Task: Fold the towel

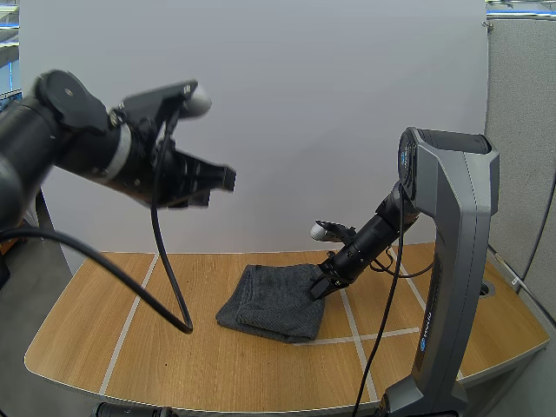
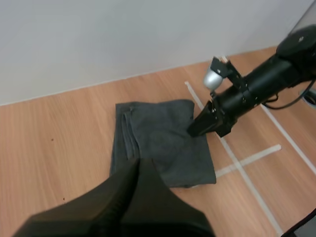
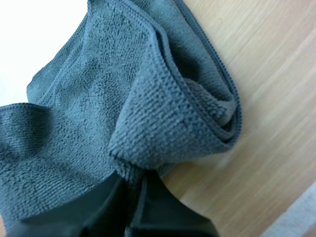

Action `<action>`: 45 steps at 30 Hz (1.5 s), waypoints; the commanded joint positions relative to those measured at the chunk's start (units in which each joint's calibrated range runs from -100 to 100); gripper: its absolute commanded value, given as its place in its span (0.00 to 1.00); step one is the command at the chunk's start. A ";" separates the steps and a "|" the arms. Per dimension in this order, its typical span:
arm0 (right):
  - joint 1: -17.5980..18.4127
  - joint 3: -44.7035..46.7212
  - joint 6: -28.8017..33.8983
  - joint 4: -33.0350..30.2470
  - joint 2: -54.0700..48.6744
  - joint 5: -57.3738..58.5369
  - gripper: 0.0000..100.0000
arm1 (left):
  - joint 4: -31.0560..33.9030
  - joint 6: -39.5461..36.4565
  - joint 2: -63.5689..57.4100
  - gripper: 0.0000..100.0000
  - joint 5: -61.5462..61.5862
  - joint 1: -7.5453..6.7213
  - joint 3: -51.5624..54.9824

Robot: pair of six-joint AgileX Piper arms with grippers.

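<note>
1. The towel (image 1: 274,302) lies mid-desk, in the lower middle of the high view. Our right tool (image 1: 315,290) is at its right edge, tips closed onto a fold of cloth and pinching it.
2. Our left tool (image 1: 221,185) hangs high in the upper left of the high view, well apart from the towel. Its fingers are pressed together as one dark wedge, with nothing between them.
3. White tape lines (image 1: 360,334) cross the desk (image 1: 174,356), and one runs just beside the towel's right edge. Our right arm's grey link (image 1: 452,261) rises at the right of the frame, apart from the towel.
4. The towel is dark grey with a nubby looped weave and stitched hems. It is folded in several layers into a rough rectangle, and the pinched edge curls into a soft roll. The desk is light wood grain with rounded corners.
</note>
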 commanded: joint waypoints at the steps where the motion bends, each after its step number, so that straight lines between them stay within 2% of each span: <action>1: -0.19 0.49 -0.43 -0.80 -1.01 1.93 0.00 | -5.44 8.00 10.77 0.00 -1.66 -0.18 6.48; 8: -0.19 0.49 -0.43 -0.80 -1.01 1.93 0.00 | -5.27 12.02 18.87 0.00 -1.98 -0.18 7.74; 17: -0.19 0.49 -0.43 -0.80 -1.01 2.28 0.00 | -7.51 17.76 22.02 0.00 -3.78 -0.18 7.94; 20: -0.19 0.49 -0.43 -0.80 -1.01 2.28 0.00 | -7.64 17.87 22.16 0.00 -6.55 -0.18 9.54; 26: -0.19 0.49 -0.19 -0.88 -1.01 2.29 0.00 | -9.65 22.65 24.02 0.00 -13.33 -0.18 14.67; 29: -0.19 0.49 0.01 -0.88 -1.05 2.48 0.01 | -11.06 23.48 25.86 0.05 -13.33 -0.18 14.67; 32: -0.19 0.49 1.18 -0.88 -1.56 2.48 0.38 | -11.73 23.67 28.31 0.17 -12.33 -0.18 14.55; 34: -0.19 0.49 2.20 -0.88 -2.35 2.65 0.76 | -11.73 23.74 30.52 0.34 -11.19 -0.18 14.12; 36: -0.19 0.49 3.24 -0.88 -3.29 2.65 1.00 | -12.14 23.74 32.64 0.54 -10.97 -0.18 13.83; 39: -0.19 0.49 3.73 -1.19 -5.40 4.10 1.00 | -12.52 24.73 34.94 0.91 -10.97 -0.18 13.52; 40: -0.19 0.49 4.10 -1.26 -6.43 4.26 1.00 | -12.88 25.41 35.35 0.98 -10.97 -0.18 13.52; 45: -0.19 0.49 5.32 -1.80 -14.08 4.26 1.00 | -15.46 27.94 38.64 1.00 -10.97 -0.18 13.21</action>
